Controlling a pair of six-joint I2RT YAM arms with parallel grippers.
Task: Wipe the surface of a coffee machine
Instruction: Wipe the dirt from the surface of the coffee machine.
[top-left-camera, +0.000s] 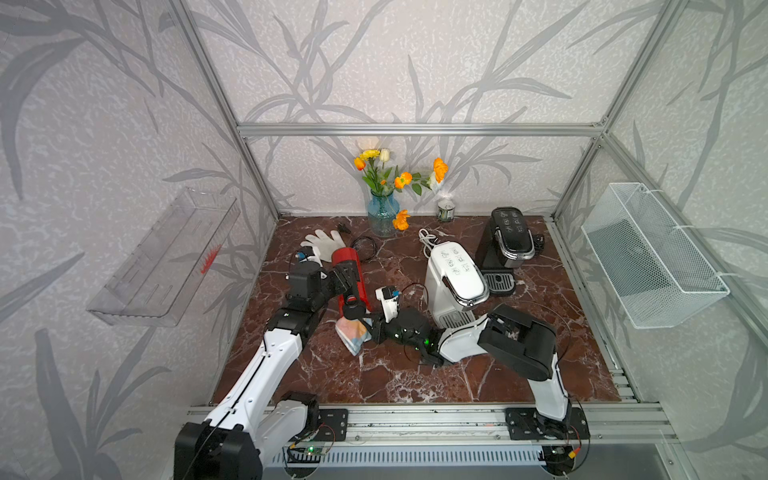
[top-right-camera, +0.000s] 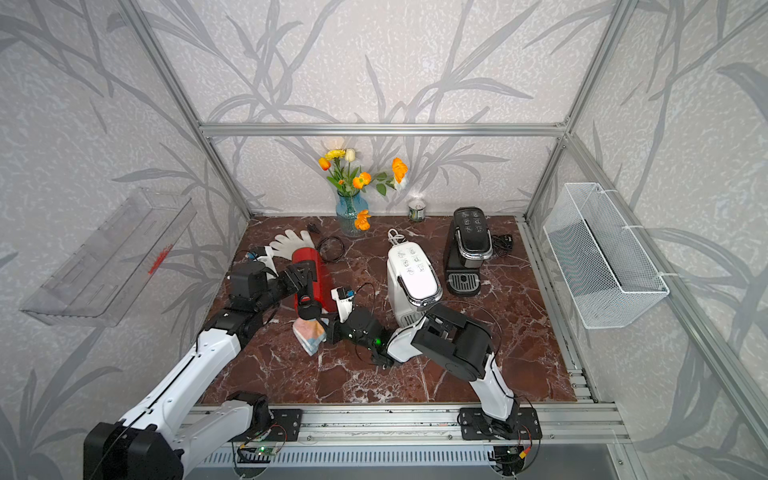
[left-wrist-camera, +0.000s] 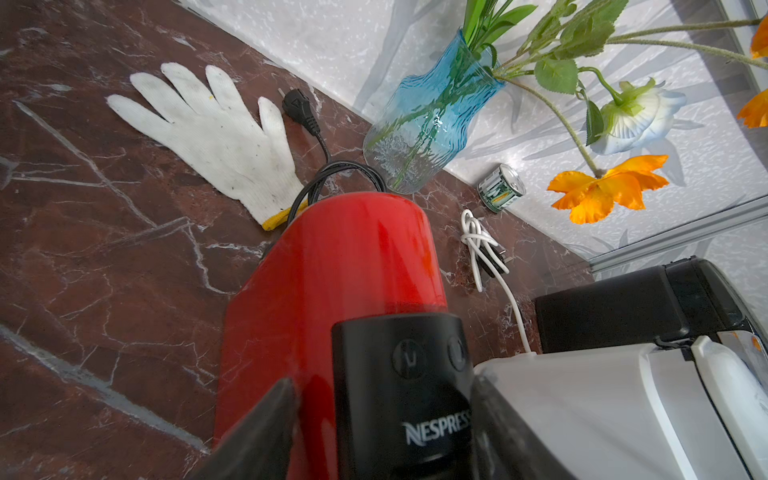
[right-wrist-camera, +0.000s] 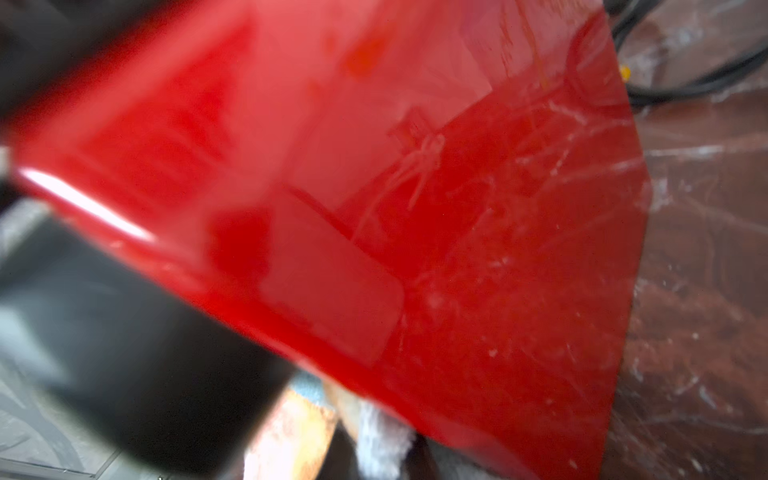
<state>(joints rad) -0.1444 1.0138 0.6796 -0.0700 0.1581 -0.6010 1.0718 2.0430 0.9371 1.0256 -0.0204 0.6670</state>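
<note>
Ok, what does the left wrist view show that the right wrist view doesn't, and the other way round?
Left wrist only: white glove, blue vase with flowers, small can, white coffee machine, black coffee machine, and the Nespresso lettering. Right wrist only: a blurred bit of cloth below the red body's edge. Both: the red coffee machine, close up, a black cord and the marble table.

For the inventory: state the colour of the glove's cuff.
Yellow. The glove cuff shows best in the left wrist view.
</note>
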